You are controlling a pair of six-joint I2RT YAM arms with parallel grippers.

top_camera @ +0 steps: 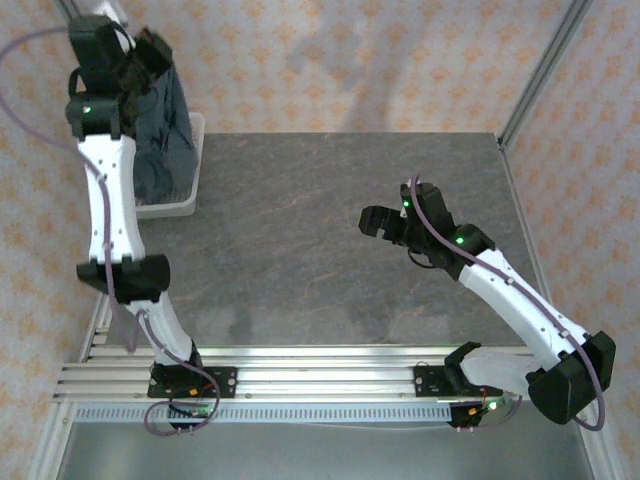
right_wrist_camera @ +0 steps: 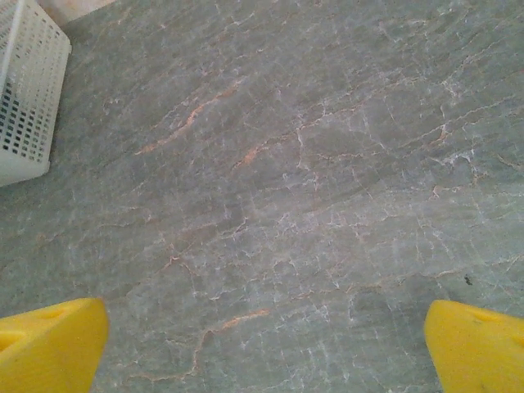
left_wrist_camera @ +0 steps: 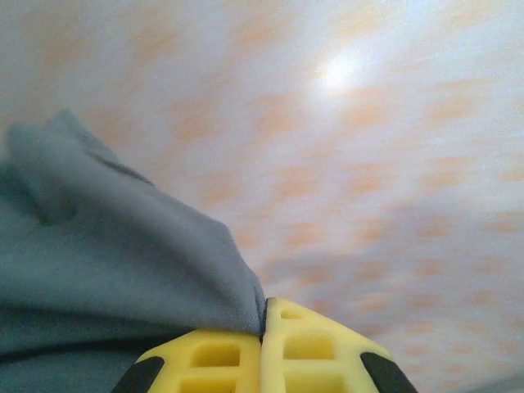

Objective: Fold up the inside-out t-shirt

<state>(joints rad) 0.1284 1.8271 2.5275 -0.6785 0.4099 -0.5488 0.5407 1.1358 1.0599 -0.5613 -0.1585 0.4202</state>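
Fabric of the inside-out t-shirt (top_camera: 163,120), dark slate-grey and wrinkled, hung in a long bunch at the far left of the table (top_camera: 320,230). Its upper edge was pinched by the left end effector (left_wrist_camera: 264,315), and the yellow fingers (left_wrist_camera: 214,354) were pressed together on the cloth. In the left wrist view the grey cloth spread out to the left of the closed fingers. The lower end of the shirt reached down to the white mesh basket (top_camera: 192,165); I could not tell how much of it lay inside. The left arm stood high above this basket. The right end effector (right_wrist_camera: 264,340) hovered over the bare middle of the table, well apart from the shirt, with its fingers spread wide and nothing between them.
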